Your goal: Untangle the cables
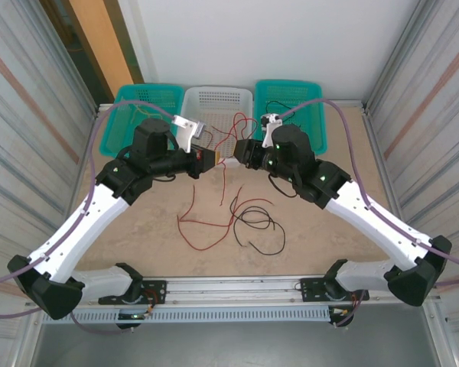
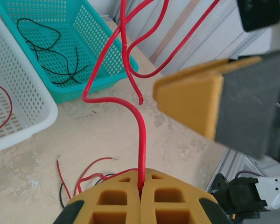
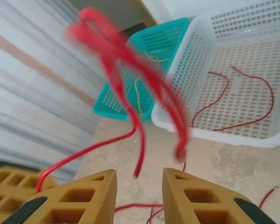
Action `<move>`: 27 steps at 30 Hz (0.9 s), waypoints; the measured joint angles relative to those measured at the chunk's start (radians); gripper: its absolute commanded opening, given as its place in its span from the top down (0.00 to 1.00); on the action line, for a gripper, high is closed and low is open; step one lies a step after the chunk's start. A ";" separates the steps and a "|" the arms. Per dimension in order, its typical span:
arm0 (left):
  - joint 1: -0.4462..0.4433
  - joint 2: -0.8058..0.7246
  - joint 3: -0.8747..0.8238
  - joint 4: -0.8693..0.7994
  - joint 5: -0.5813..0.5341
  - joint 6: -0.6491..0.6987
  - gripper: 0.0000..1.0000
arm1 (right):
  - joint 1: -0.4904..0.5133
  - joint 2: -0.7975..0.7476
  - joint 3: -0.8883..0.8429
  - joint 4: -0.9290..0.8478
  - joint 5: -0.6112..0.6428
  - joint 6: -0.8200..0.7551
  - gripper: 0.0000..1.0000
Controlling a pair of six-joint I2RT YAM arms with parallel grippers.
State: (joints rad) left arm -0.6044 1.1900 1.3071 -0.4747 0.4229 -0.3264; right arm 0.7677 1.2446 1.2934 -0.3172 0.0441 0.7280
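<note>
The left pincer is clamping a red cable; the right pincer is standing open, empty. Some cables are lying in baskets, others tangled on the tabletop.

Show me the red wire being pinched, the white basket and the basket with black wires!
red cable (image 2: 143, 144), left wrist view, its upright stretch.
white basket (image 1: 218, 98), top view, back wall.
teal basket (image 2: 95, 81), left wrist view, near wall.
</note>
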 measured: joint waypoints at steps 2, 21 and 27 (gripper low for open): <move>0.000 -0.006 -0.006 0.000 0.007 -0.002 1.00 | -0.018 0.007 0.001 0.003 -0.002 0.014 0.69; -0.002 -0.014 -0.043 0.021 0.037 -0.011 1.00 | -0.029 0.060 0.006 0.052 -0.087 0.052 1.00; -0.005 -0.014 -0.065 0.032 -0.046 -0.005 1.00 | -0.028 0.010 -0.035 0.135 -0.167 0.054 1.00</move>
State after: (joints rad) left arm -0.6090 1.1759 1.2419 -0.4427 0.3767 -0.3313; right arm 0.7395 1.2545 1.2587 -0.1825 -0.1230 0.7818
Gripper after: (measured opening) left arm 0.067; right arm 0.054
